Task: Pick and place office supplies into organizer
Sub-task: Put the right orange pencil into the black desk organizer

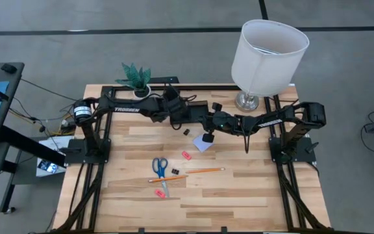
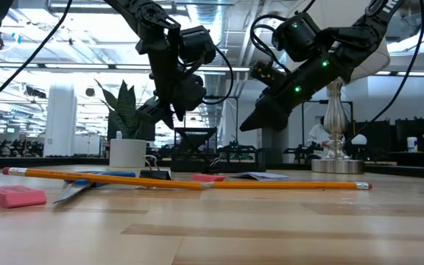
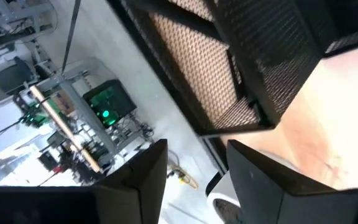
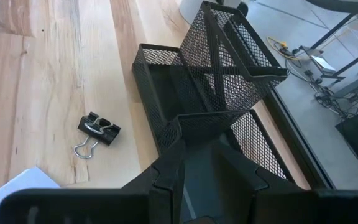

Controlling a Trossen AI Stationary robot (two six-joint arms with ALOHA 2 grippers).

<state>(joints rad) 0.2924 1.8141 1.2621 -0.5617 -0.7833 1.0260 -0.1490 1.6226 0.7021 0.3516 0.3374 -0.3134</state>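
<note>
The black mesh organizer (image 4: 210, 81) stands near the table's far edge, and a thin dark rod leans slantwise in its taller cup section. My left gripper (image 3: 197, 180) hangs open right beside the organizer (image 3: 253, 68), above the table (image 2: 171, 110), with nothing between its fingers. My right gripper (image 4: 207, 155) is slightly open and hovers over the lavender note pad (image 1: 203, 146), pointing at the organizer. On the table lie a black clip (image 4: 98, 134), blue-handled scissors (image 1: 160, 168), two orange pencils (image 1: 203, 170), and pink erasers (image 1: 186, 155).
A potted plant (image 1: 135, 78) stands at the far left corner and a lamp with a white shade (image 1: 268, 55) at the far right. A second black clip (image 1: 174, 171) and a second pink eraser (image 1: 160, 193) lie by the scissors. The strip along the near edge of the table is bare wood.
</note>
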